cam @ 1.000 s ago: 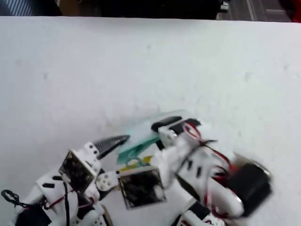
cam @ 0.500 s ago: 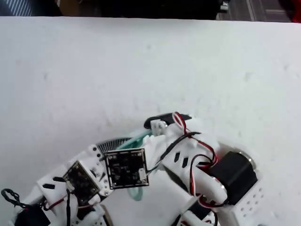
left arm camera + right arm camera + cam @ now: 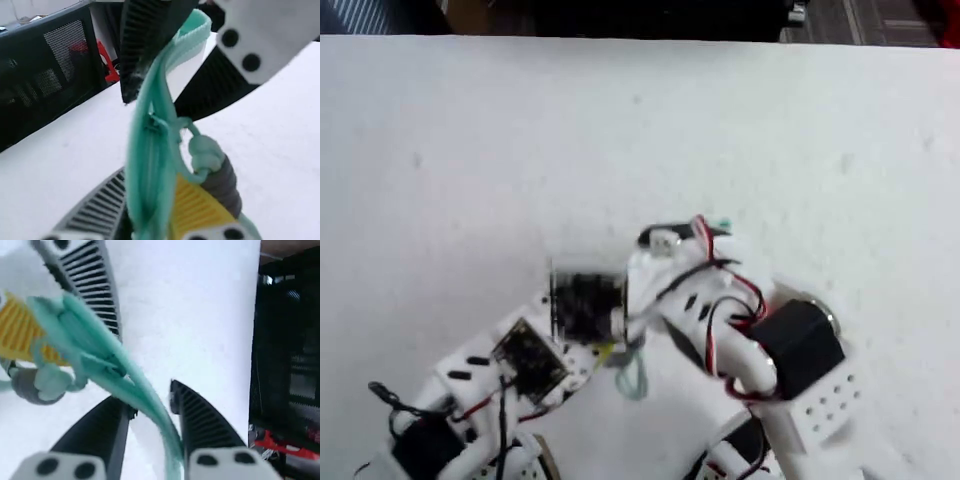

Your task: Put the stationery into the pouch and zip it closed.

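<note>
We see a white table (image 3: 520, 130) and a black mesh cabinet (image 3: 45, 85) behind it. The left gripper (image 3: 150, 215) is nearly closed, pinching the teal pouch (image 3: 147, 150) above the table, and the right gripper is partly open around the pouch's edge.

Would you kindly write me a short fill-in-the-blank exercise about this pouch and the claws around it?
1. The table under the pouch is ___.
2. The ribbed pad beside the pouch is ___.
3. The pouch's edge passes between the right claw's two ___ fingers.
Missing words: white, yellow, black.
</note>
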`<state>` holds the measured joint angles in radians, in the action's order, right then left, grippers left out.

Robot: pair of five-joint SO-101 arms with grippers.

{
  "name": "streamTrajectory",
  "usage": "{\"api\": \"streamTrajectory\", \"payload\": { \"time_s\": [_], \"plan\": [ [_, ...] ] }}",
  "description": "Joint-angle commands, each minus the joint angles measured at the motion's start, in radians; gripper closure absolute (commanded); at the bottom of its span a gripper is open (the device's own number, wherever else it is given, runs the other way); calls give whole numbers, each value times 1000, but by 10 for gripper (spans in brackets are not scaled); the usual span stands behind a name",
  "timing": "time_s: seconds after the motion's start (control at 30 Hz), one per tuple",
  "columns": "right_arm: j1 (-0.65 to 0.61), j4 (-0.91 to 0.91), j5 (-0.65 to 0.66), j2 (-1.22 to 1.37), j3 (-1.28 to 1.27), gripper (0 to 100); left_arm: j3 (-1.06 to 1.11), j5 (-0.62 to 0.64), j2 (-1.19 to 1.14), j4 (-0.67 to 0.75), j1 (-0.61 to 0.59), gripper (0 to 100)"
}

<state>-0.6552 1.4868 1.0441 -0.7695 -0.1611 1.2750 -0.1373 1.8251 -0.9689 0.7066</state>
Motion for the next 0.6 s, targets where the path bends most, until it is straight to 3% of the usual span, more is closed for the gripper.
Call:
{"api": "streamTrajectory", "payload": {
  "time_s": [0.0, 0.07, 0.17, 0.33, 0.57],
  "plan": [
    [71, -163, -181, -4, 23, 725, 101, -5, 4, 273, -79, 977],
    [93, -206, -249, -4, 21, 650, 158, -5, 4, 371, -136, 977],
    [97, -252, -272, -5, 34, 666, 206, 21, 4, 460, -202, 977],
    [62, -255, -284, -48, 163, 748, 216, 163, 4, 468, -257, 977],
    [16, -163, -520, -65, 138, 775, 253, 170, 4, 468, -294, 977]
  ]
}}
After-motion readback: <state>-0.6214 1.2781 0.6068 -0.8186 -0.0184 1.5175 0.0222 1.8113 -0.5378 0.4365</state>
